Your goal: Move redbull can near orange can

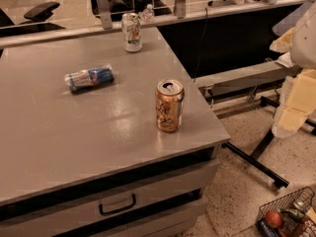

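Observation:
The redbull can (90, 78), slim, blue and silver, lies on its side on the grey table (74, 137), left of centre. The orange can (169, 105) stands upright near the table's front right corner, its silver top and pull tab showing. It is well apart from the redbull can, to that can's right and nearer the front. My gripper (292, 102) shows as a pale, cream-coloured shape at the right edge of the view. It hangs over the floor, off the table, to the right of the orange can, and holds nothing that I can see.
A white-and-green can (132, 31) stands upright at the table's back edge, with a small bottle (148, 13) behind it by the glass partition. The table has a drawer with a handle (117, 205). A wire basket (286, 216) with items sits on the floor at the bottom right.

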